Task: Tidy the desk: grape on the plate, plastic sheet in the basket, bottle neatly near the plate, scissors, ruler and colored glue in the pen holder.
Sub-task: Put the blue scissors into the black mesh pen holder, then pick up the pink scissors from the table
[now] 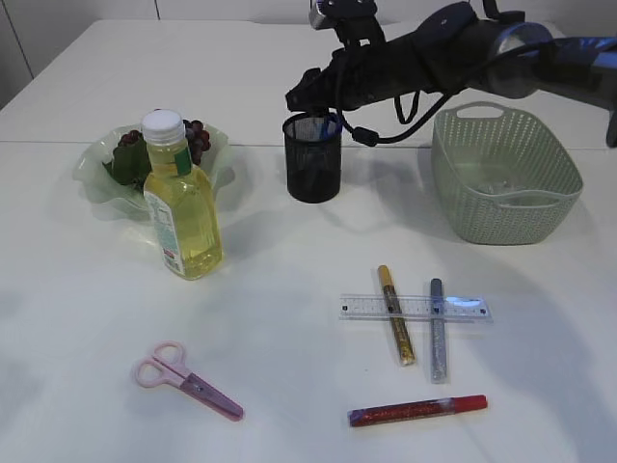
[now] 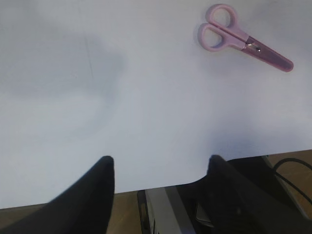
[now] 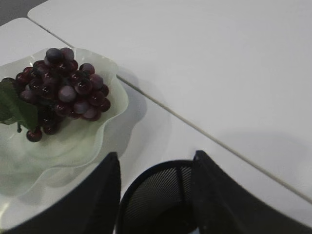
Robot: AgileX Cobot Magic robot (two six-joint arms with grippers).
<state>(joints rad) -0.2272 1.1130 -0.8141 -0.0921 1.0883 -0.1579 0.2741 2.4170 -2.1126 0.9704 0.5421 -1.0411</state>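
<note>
I see the broad white table (image 1: 289,270) carrying everything. The pale green woven plastic basket (image 1: 505,174) stands near the right edge, toward the far side; something clear lies in its bottom, though I cannot tell what. The frosted green wavy-rimmed glass plate (image 1: 96,178) sits near the left edge with the dark purple bunch of grapes (image 3: 63,87) on it. Just in front of the plate, touching or nearly so, stands the upright clear bottle of yellow liquid with a white cap (image 1: 182,198).

My right hand (image 1: 307,92) hangs just above the black mesh pen holder (image 1: 312,156), which stands at the far middle of the table; its fingers (image 3: 100,195) are spread, with nothing between them. My left hand (image 2: 158,195) sits at the near edge, fingers apart and empty.

Toward the near right corner, the clear plastic ruler (image 1: 415,308) lies crosswise over the gold glitter glue pen (image 1: 395,315) and the silver glitter glue pen (image 1: 437,329). The red glitter glue pen (image 1: 417,411) lies nearer the front edge. The pink scissors (image 1: 184,378) lie closed toward the near left corner.
</note>
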